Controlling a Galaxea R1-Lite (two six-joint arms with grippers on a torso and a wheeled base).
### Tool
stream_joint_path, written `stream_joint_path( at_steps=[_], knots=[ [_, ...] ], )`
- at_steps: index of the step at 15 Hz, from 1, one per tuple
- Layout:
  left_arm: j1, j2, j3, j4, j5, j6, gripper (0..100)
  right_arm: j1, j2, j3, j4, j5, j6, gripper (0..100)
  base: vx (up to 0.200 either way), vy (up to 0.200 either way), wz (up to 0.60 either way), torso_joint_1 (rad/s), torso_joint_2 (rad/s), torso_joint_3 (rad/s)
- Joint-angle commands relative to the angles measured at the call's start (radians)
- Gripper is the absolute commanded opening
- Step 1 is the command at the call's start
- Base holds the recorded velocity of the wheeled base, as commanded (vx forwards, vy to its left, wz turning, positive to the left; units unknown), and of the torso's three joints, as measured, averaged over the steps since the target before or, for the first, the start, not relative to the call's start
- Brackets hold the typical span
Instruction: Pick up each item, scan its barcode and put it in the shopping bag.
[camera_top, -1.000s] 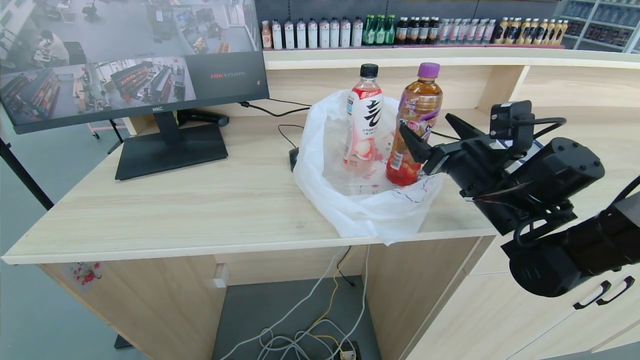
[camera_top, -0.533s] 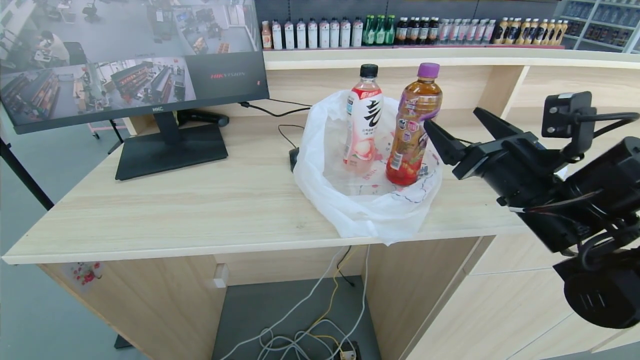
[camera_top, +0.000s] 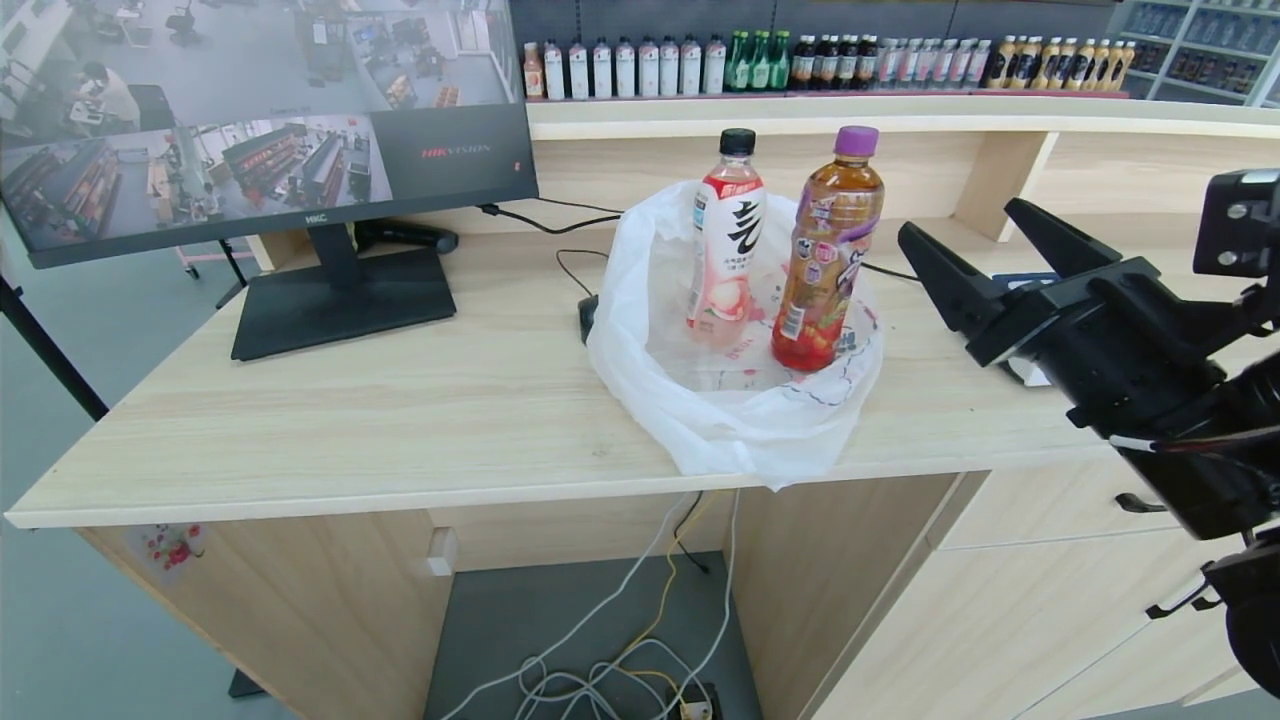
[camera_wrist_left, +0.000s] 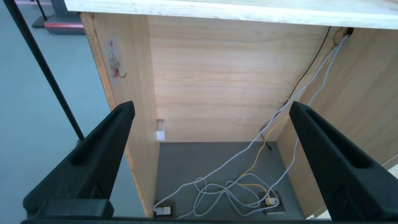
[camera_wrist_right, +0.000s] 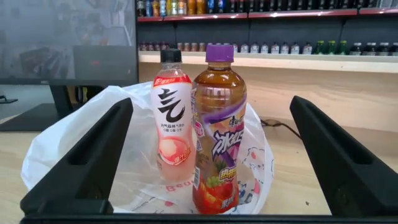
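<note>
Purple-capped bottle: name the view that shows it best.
Right wrist view: the bottle stands close, label facing, upright in the bag. The head view shows it farther off, whole. The left wrist view faces the cabinet below.

You face desk (camera_top: 400, 400): pale wood-grain board, matt, smooth. On it, shopping bag (camera_top: 730, 430): thin white plastic film, half see-through, crinkled, faint sheen. Inside, pink-label bottle (camera_top: 728, 240) and tea bottle (camera_top: 828, 250): clear glossy plastic, slick printed sleeves, plastic caps. Your right gripper (camera_top: 958, 220) and left gripper (camera_wrist_left: 211, 106): jaws matt black plastic, smooth-faced. Beside you, monitor stand (camera_top: 340, 300): matt black.
</note>
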Motion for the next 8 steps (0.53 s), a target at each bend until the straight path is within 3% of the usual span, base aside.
stream_joint_path(
  at_steps=[1, 7, 8],
  knots=[
    [0.000, 0.000, 0.000, 0.000, 0.000, -0.001, 100, 0.000, -0.011, 0.005, -0.001, 0.000, 0.000, 100, -0.200, 0.000, 0.00, 0.012, 0.00, 0.012],
    [0.000, 0.000, 0.000, 0.000, 0.000, -0.002, 100, 0.000, 0.002, 0.001, -0.001, 0.002, -0.003, 100, 0.000, 0.000, 0.00, 0.000, 0.00, 0.000],
    [0.002, 0.000, 0.000, 0.000, 0.002, -0.008, 100, 0.000, 0.002, 0.001, -0.001, 0.000, -0.003, 100, 0.000, -0.200, 0.00, 0.022, 0.00, 0.002]
  ],
)
